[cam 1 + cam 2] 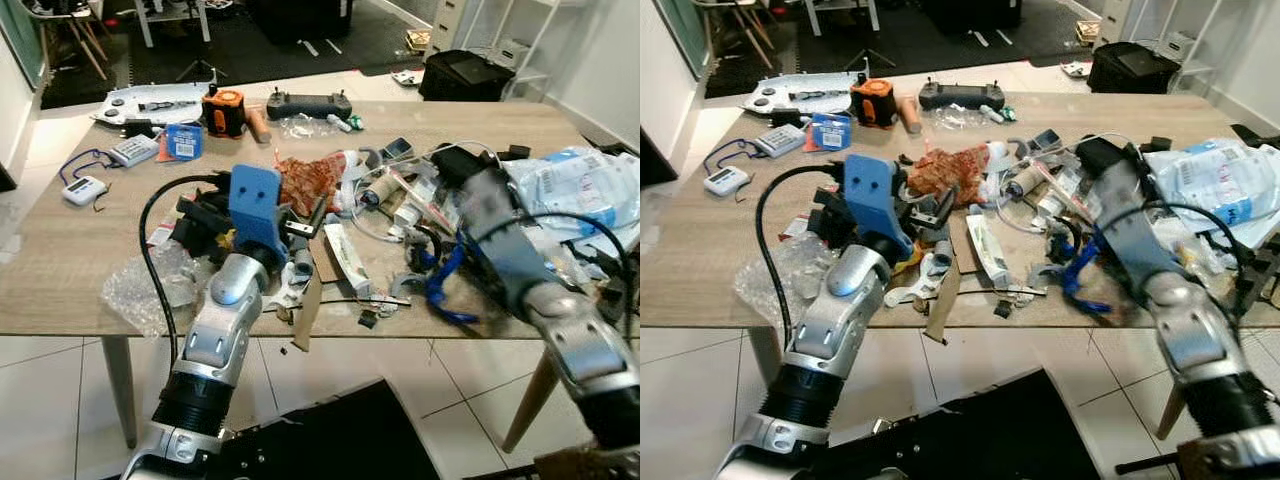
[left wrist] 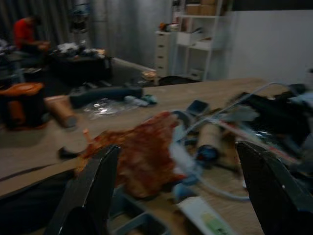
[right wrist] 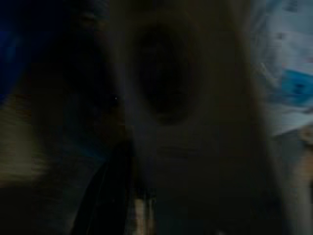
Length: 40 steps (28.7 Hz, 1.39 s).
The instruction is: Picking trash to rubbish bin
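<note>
Over the table (image 1: 60, 260), the left claw (image 2: 181, 191) gapes toward red crumpled wrapper (image 2: 142, 156); right claw's state, blurred, cannot be told.

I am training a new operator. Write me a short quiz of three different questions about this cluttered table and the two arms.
1. True or false: the left gripper has its fingers spread apart in front of the crumpled red-orange wrapper.
2. Which lies at the table's far edge? A) black remote controller B) white tube C) cardboard strip
3. Fill in: the calculator lies beside a ____ box.

Key: 1 true; 2 A; 3 blue.
</note>
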Tool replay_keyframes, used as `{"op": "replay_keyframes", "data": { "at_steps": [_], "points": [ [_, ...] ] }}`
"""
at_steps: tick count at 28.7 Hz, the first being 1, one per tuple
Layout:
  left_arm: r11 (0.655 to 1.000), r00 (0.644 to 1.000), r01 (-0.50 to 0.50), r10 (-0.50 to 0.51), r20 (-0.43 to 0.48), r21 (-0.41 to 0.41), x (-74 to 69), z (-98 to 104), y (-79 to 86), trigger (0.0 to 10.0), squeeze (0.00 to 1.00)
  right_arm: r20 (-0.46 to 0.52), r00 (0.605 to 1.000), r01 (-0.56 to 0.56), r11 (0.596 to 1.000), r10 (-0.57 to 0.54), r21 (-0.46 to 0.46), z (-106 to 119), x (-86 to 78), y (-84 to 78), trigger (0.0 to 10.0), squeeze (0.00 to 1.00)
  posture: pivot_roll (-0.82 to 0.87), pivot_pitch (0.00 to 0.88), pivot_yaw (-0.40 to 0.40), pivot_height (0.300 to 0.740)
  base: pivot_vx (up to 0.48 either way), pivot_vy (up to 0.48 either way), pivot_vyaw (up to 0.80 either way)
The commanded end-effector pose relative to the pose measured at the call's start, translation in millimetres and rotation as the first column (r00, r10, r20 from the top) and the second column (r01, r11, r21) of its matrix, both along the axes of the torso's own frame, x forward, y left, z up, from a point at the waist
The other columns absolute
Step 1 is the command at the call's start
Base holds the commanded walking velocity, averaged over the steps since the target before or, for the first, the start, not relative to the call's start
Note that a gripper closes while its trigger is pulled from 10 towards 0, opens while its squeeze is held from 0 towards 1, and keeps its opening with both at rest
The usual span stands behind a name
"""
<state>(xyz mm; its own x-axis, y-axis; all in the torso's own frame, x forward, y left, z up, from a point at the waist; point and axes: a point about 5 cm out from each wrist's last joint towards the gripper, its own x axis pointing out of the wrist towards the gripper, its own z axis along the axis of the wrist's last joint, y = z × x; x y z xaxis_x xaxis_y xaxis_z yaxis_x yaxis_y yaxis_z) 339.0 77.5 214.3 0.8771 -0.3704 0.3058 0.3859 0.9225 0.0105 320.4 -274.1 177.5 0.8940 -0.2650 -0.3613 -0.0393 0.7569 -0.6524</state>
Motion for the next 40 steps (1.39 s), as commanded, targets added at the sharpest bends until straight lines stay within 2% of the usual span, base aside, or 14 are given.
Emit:
{"op": "replay_keyframes", "data": {
  "at_steps": [1,3,5,9,10,11,14,18,19,21,23,26,29,40],
  "points": [
    [1.000,1.000,0.001,-0.001,-0.010,0.017,-0.4,-5,0.4,10.0,0.00,0.021,1.000,-0.002,1.000,0.002,-0.023,7,-1.7,-3.1,10.0,0.00,0.01,0.110,0.022,0.740,0.000,0.000,0.00],
    [1.000,1.000,0.002,-0.002,-0.012,0.015,-0.2,-5,-0.3,10.0,0.00,0.089,0.995,0.009,0.963,-0.034,0.268,12,0.6,5.6,10.0,0.00,0.00,0.116,0.026,0.740,0.000,0.000,0.00],
    [1.000,1.000,0.006,-0.006,-0.011,0.014,0.0,-4,-2.0,10.0,0.00,0.060,0.998,0.041,0.993,-0.034,-0.112,18,-0.8,-10.2,10.0,0.00,0.00,0.116,0.026,0.740,0.000,0.000,0.00],
    [1.000,1.000,0.008,-0.008,-0.011,0.011,0.1,-4,-3.1,10.0,0.00,0.152,0.987,-0.006,0.913,-0.061,0.407,24,3.8,9.5,10.0,0.00,0.00,0.116,0.026,0.740,0.000,0.000,0.00],
    [1.000,1.000,0.009,-0.008,-0.011,0.012,0.2,-4,-3.1,10.0,0.00,0.156,0.986,0.028,0.976,-0.062,0.216,29,3.3,2.2,10.0,0.00,0.00,0.116,0.026,0.740,0.000,0.000,0.00],
    [1.000,1.000,0.007,-0.007,-0.011,0.014,0.6,-4,-2.4,10.0,0.00,0.221,0.971,-0.026,0.870,-0.096,0.492,33,7.9,14.6,10.0,0.00,0.00,0.116,0.026,0.740,0.000,0.000,0.00],
    [1.000,1.000,0.005,-0.004,-0.011,0.015,0.8,-3,-1.4,10.0,0.00,0.239,0.967,0.071,0.994,-0.088,0.078,41,6.6,2.0,10.0,0.00,0.00,0.116,0.026,0.740,0.000,0.000,0.00],
    [1.000,1.000,0.001,-0.001,-0.011,0.017,0.8,-3,-0.4,10.0,0.00,0.292,0.949,-0.007,0.916,-0.120,0.402,43,8.5,7.0,10.0,0.00,0.00,0.116,0.026,0.740,0.000,0.000,0.00],
    [1.000,1.000,0.002,-0.001,-0.011,0.018,0.9,-3,0.1,10.0,0.00,0.299,0.952,0.072,0.997,-0.069,0.002,51,8.6,-3.5,10.0,0.00,0.01,0.125,0.030,0.740,0.000,0.000,0.00],
    [1.000,1.000,0.001,-0.001,-0.011,0.018,1.0,-3,0.3,10.0,0.00,0.329,0.936,0.051,0.973,-0.125,0.223,52,11.0,1.4,10.0,0.00,0.01,0.125,0.030,0.740,0.000,0.000,0.00],
    [1.000,1.000,0.002,-0.002,-0.011,0.018,1.1,-3,-0.1,10.0,0.00,0.332,0.930,-0.069,0.813,-0.158,0.578,49,12.6,13.8,10.0,0.00,0.01,0.125,0.031,0.740,0.000,0.000,0.00],
    [1.000,1.000,0.005,-0.005,-0.011,0.017,1.2,-3,-1.1,10.0,0.00,0.335,0.937,0.015,0.970,-0.098,0.244,48,11.2,3.4,10.0,0.00,0.01,0.125,0.031,0.740,0.000,0.000,0.00],
    [1.000,1.000,0.008,-0.007,-0.012,0.017,1.3,-3,-2.4,10.0,0.00,0.321,0.942,-0.049,0.906,-0.099,0.421,36,12.6,16.7,10.0,0.00,0.01,0.125,0.031,0.740,0.000,0.000,0.00],
    [1.000,1.000,0.003,-0.002,-0.011,0.024,1.1,-3,0.1,10.0,0.00,0.299,0.909,-0.370,0.894,0.291,0.254,27,11.9,58.7,10.0,0.00,0.01,0.126,0.030,0.740,0.000,0.000,0.00]
  ]
}}
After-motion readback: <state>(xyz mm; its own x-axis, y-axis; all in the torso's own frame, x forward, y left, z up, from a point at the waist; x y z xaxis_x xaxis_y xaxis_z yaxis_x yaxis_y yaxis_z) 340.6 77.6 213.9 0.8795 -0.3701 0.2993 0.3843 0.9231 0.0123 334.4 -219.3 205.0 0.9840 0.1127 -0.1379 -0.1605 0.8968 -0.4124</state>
